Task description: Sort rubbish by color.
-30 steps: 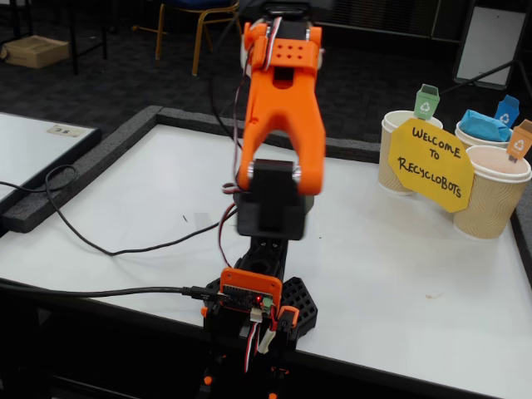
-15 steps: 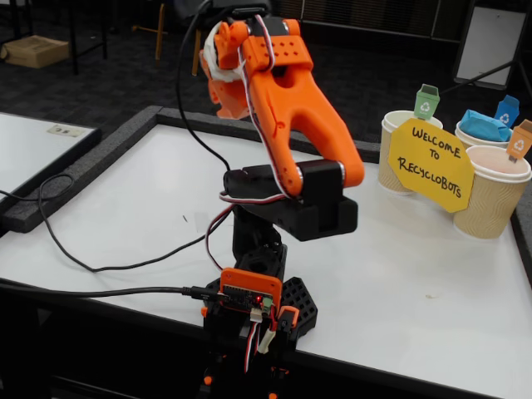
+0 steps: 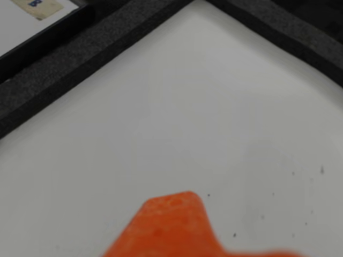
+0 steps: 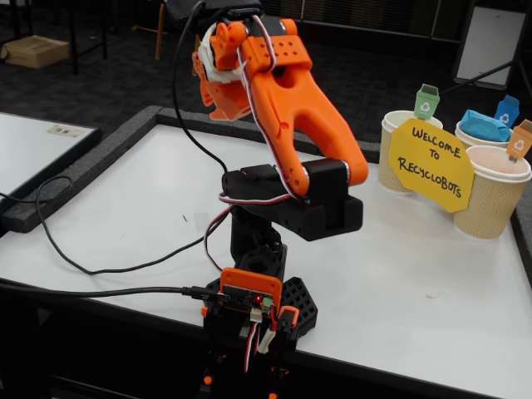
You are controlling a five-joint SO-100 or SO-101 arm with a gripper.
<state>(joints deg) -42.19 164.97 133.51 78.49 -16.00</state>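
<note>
My gripper shows only as a blurred orange tip over bare white table in the wrist view, so I cannot tell how wide it stands. In the fixed view the blue paper lump sits in a paper cup well off to the arm's right, far from the gripper. I see no green lump.

Fixed view: even, diffuse room light; white tabletop bright, no glare; soft faint shadow under the orange-and-black robot arm. Dark carpeted background dim. Focus acceptable throughout.

Wrist view: soft overall; blurred orange plastic gripper finger at bottom edge, out of focus. Tabletop evenly lit.
</note>
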